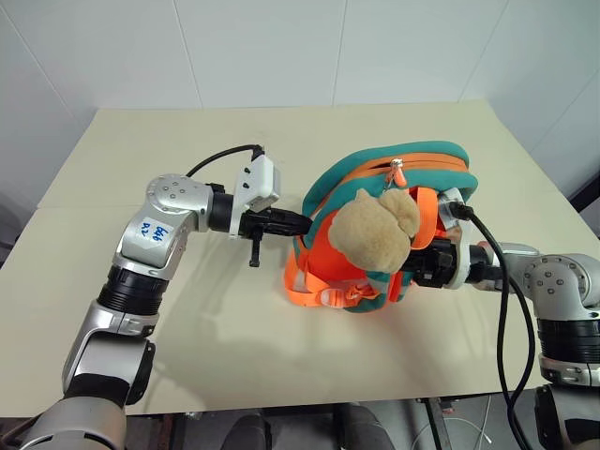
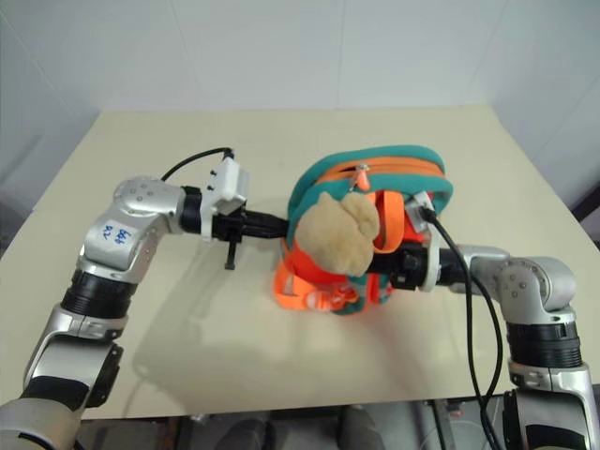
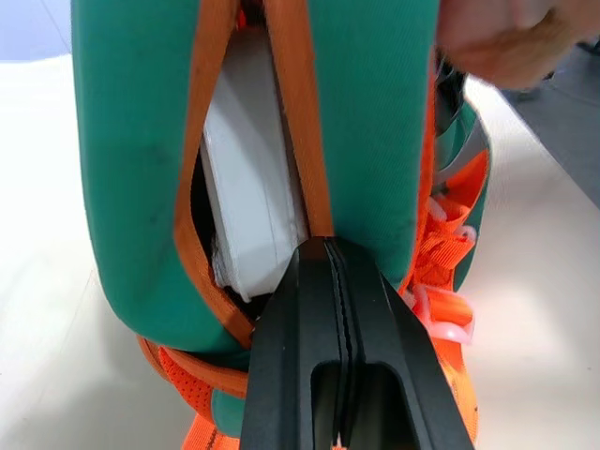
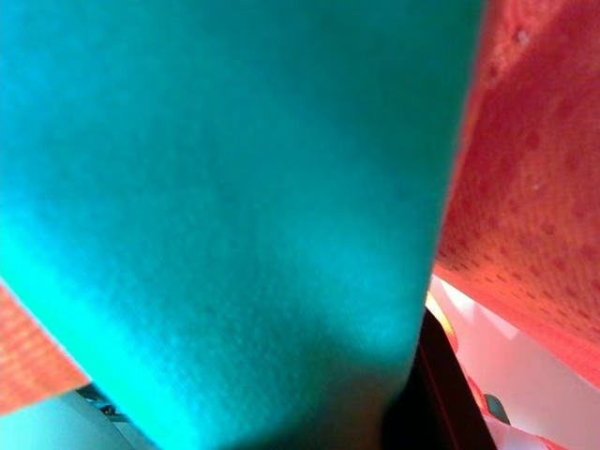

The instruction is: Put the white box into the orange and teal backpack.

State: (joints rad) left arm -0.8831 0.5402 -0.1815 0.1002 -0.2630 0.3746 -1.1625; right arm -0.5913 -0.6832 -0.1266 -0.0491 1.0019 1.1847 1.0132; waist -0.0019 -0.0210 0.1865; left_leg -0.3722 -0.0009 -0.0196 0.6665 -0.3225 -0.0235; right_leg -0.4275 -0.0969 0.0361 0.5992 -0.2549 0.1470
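I am looking at the head view from left to right. My left gripper [image 1: 298, 223] is sitting a little left of the middle of the frame, with its two black fingers pressed together. In the left wrist view they are meeting right at the orange zipper edge of the orange and teal backpack [image 1: 394, 173], but I cannot tell if they are pinching it.

The backpack is sitting in the middle of the tan table [image 1: 141, 141], with a tan plush toy [image 1: 375, 230] hanging on its front. The white box [image 3: 246, 187] is already sitting inside the open slit.

My right gripper [image 1: 427, 265] is on the right, tucked against the backpack's side. It seems nearly shut on the fabric, holding the bag steady.

To do this step well, I should push the box deeper with soft, slow moves and keep the bag from tipping.

A white sticker [image 1: 155, 232] on my left arm has blue scribbles that I cannot read.
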